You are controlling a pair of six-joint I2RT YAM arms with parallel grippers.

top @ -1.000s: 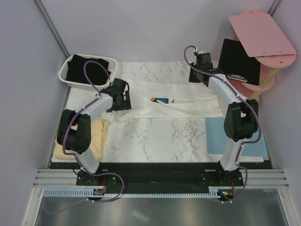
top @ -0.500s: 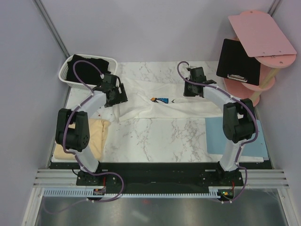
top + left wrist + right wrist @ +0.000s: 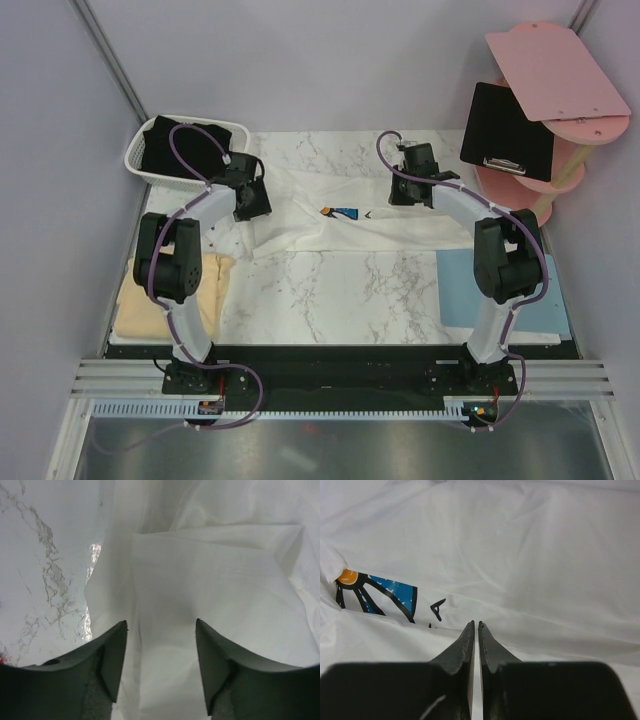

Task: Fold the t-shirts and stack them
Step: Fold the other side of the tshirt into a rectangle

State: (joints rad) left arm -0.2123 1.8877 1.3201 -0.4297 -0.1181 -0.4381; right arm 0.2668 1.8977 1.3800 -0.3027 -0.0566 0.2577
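The white t-shirt (image 3: 390,225) lies spread across the back of the table, its blue print (image 3: 340,212) partly folded under. My left gripper (image 3: 250,203) hangs open over the shirt's rumpled left end, and the wrist view shows a folded flap of white cloth (image 3: 210,580) between and beyond the jaws (image 3: 161,623). My right gripper (image 3: 410,190) is shut just above the shirt near the print (image 3: 380,592); its tips (image 3: 476,624) are pressed together with nothing visibly held. The pale yellow t-shirt (image 3: 175,295) lies folded at front left. The black t-shirt (image 3: 190,150) sits in the basket.
A white basket (image 3: 135,160) stands at back left. A light-blue mat (image 3: 500,290) lies at front right. A black clipboard (image 3: 505,130) leans on a pink shelf (image 3: 555,70) at back right. Marble table (image 3: 330,300) shows in the front middle.
My right gripper moved left and nearer, from the shirt's back right to beside the print, then stopped. My left gripper shifted back along the shirt's left end.
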